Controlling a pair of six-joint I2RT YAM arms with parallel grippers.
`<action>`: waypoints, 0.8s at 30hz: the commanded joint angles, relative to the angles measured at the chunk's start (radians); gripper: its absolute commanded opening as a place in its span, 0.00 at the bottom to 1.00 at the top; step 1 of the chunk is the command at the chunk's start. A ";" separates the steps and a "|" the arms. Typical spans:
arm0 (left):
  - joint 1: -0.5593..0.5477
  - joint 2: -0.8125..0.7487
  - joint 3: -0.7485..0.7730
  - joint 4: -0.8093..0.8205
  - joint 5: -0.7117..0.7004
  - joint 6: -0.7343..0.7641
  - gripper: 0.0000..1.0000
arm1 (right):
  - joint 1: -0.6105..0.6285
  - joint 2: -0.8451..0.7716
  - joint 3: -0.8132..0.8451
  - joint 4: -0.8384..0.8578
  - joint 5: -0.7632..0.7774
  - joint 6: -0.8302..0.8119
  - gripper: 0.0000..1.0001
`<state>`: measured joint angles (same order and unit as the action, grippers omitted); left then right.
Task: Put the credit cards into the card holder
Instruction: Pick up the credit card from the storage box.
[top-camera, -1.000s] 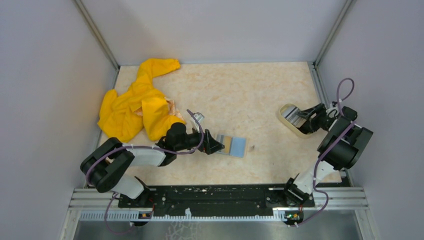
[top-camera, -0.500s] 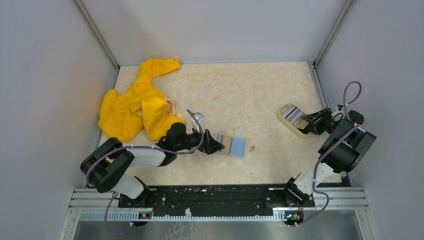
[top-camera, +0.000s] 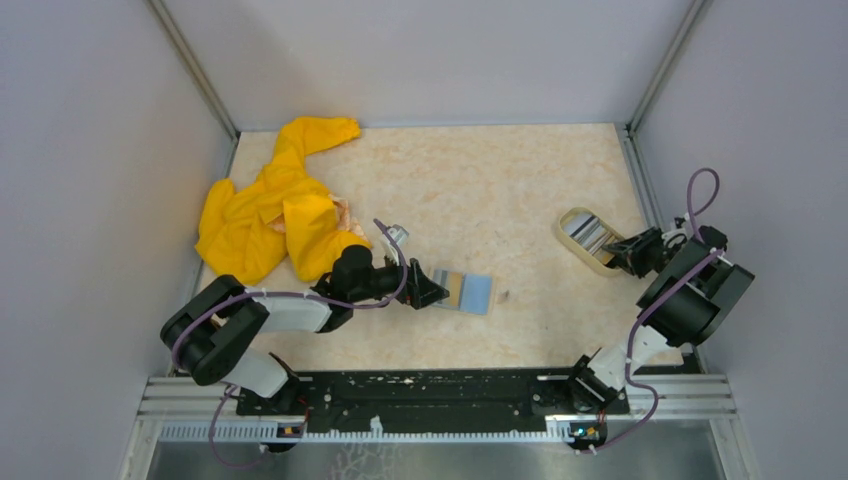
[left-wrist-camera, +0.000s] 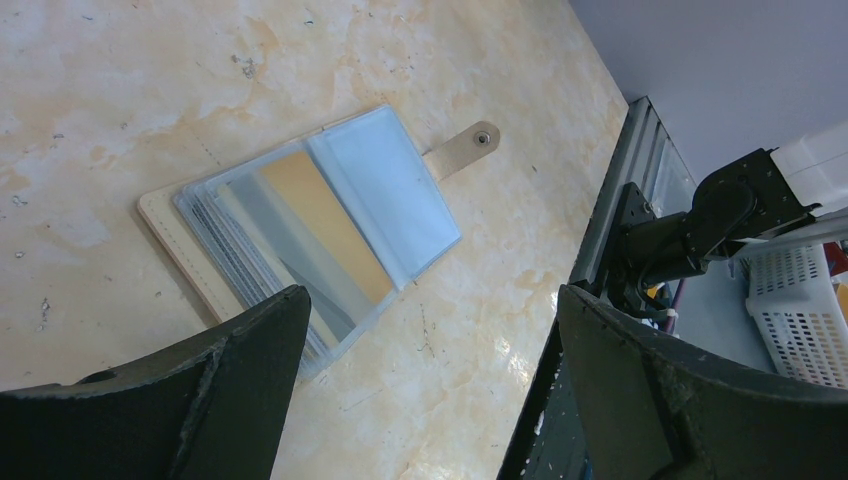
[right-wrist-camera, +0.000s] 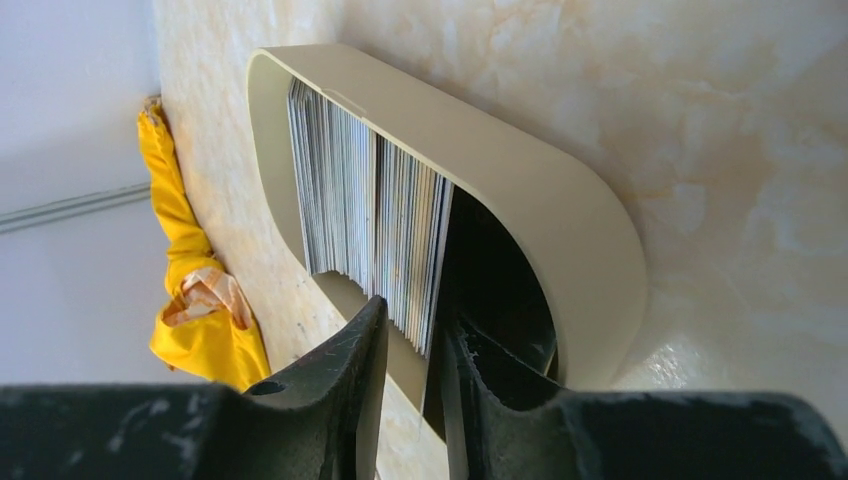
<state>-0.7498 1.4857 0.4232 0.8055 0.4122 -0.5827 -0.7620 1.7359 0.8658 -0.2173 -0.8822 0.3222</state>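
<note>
The card holder (top-camera: 465, 290) lies open on the table, tan outside with clear sleeves (left-wrist-camera: 320, 225) over grey and orange inserts. My left gripper (top-camera: 432, 292) (left-wrist-camera: 430, 300) hovers just left of it, jaws wide open and empty. The credit cards (top-camera: 588, 232) stand on edge as a striped stack (right-wrist-camera: 370, 210) inside an oval cream dish (top-camera: 566, 238) (right-wrist-camera: 560, 200). My right gripper (top-camera: 612, 250) (right-wrist-camera: 413, 318) reaches into the dish's near end. Its jaws stand a narrow gap apart around the edge of the outermost card, with a sliver of space still showing beside it.
A crumpled yellow cloth (top-camera: 270, 215) (right-wrist-camera: 195, 300) lies at the back left. Grey walls close in the table on three sides. The black rail (top-camera: 430, 390) with both arm bases runs along the near edge.
The right gripper's jaws have narrowed markedly, and the arm has drawn back to the right, towards the dish's near end. Neither the left arm nor the card holder has moved.
</note>
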 joint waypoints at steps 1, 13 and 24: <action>0.004 -0.018 -0.006 0.032 0.019 0.012 0.99 | -0.030 -0.042 0.047 -0.022 0.010 -0.040 0.25; 0.004 -0.036 -0.021 0.028 0.014 0.014 0.99 | -0.058 -0.072 0.063 -0.084 0.053 -0.082 0.00; 0.005 -0.077 -0.031 0.018 -0.008 0.012 0.99 | -0.097 -0.188 0.093 -0.278 0.076 -0.254 0.00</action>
<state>-0.7498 1.4487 0.4088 0.8047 0.4114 -0.5827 -0.8463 1.6241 0.9081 -0.4057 -0.8120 0.1719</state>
